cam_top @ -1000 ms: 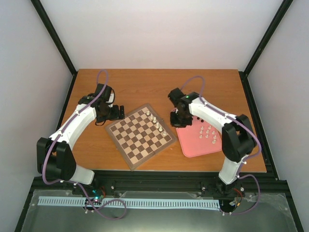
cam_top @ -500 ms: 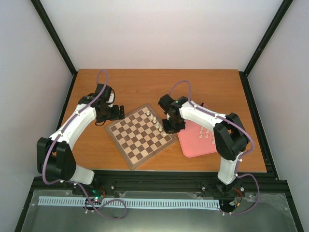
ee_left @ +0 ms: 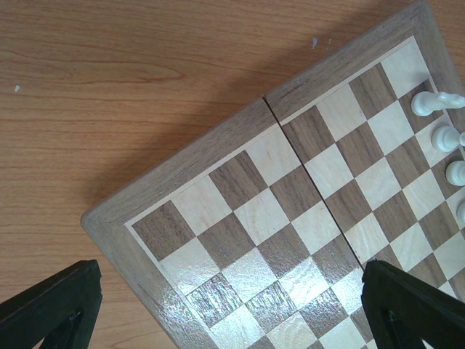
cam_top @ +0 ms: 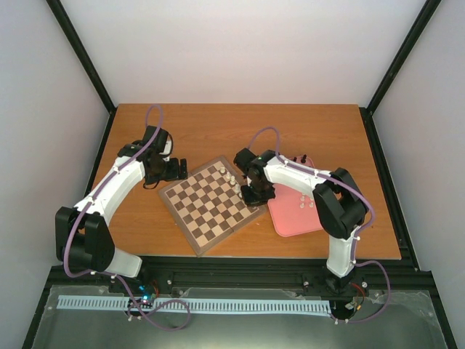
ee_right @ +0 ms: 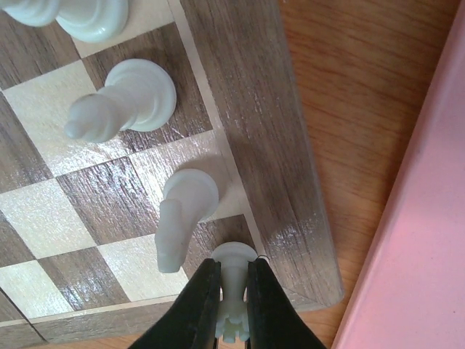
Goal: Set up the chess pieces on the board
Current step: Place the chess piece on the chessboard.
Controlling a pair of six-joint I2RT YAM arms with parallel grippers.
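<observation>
Right jaws: clenched on a small cream-white piece (ee_right: 234, 256) with a crenellated top, likely a rook. It is pinched between the two black fingers (ee_right: 202, 298). Its base sits over the board's (cam_top: 207, 207) corner square, the dark one just inside the brown border on the tray side. We cannot tell whether it touches the wood yet.

Just beside it on the next square along that board edge stands a white knight (ee_right: 182, 218). After that come a bishop-like piece (ee_right: 127, 102) and more white pieces (ee_right: 80, 14), so the back row is filling along that edge toward the corner.

What changed: a second ago the right arm (cam_top: 290, 171) was off the board, over the pink tray (cam_top: 290, 218). It has now swung across to the board's tray-side edge with the piece in its grip. We judge the pick is done and this is the placing step. Next would be to lower, let go and lift straight up, because the knight is close enough to get knocked over.

A few white pieces (cam_top: 305, 203) wait on the tray, so the setup looks far from finished.

Left jaws: released, spread wide, holding nothing. One finger (ee_left: 54, 302) shows at each lower corner of the wrist view. They hover over the board's opposite corner, where the squares are bare and the wooden surface (ee_left: 145, 73) lies beyond the border.
</observation>
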